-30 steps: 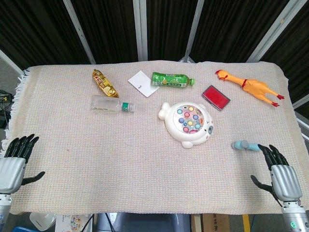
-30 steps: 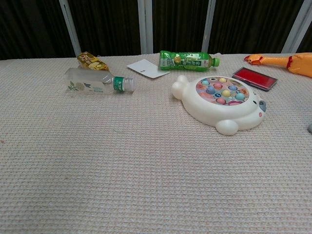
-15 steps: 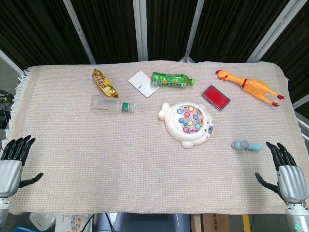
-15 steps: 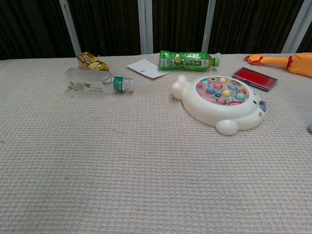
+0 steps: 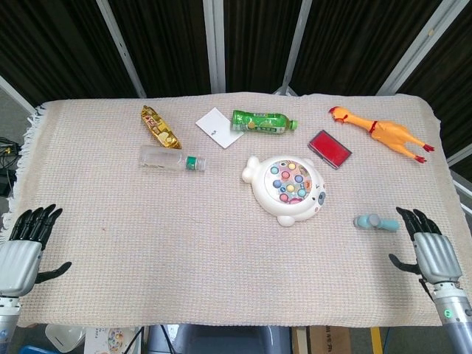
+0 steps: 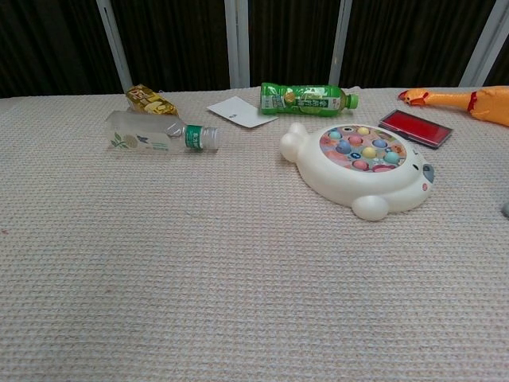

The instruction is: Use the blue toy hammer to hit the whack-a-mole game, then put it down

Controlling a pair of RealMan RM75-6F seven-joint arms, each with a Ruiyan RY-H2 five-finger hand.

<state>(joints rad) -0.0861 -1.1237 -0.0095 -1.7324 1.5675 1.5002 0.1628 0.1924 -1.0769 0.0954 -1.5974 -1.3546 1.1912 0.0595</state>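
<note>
The blue toy hammer (image 5: 375,222) lies flat on the cloth near the right edge, to the right of the white whack-a-mole game (image 5: 286,189) with its coloured buttons (image 6: 363,148). My right hand (image 5: 428,252) hovers just right of and below the hammer, fingers spread, holding nothing. Its fingertips are a short way from the hammer's end. My left hand (image 5: 21,249) is at the table's front left corner, fingers spread and empty. Neither hand shows in the chest view; only a sliver of the hammer (image 6: 506,209) appears there at the right edge.
At the back lie a green bottle (image 5: 262,122), a white card (image 5: 218,127), a clear bottle (image 5: 169,158), a gold snack pack (image 5: 159,126), a red case (image 5: 329,148) and a rubber chicken (image 5: 380,131). A beige woven cloth (image 5: 184,243) covers the table.
My right hand dropped back toward the front edge, then came forward again and a little right, beside the hammer. The left hand dipped and rose slightly. The objects stayed put.
</note>
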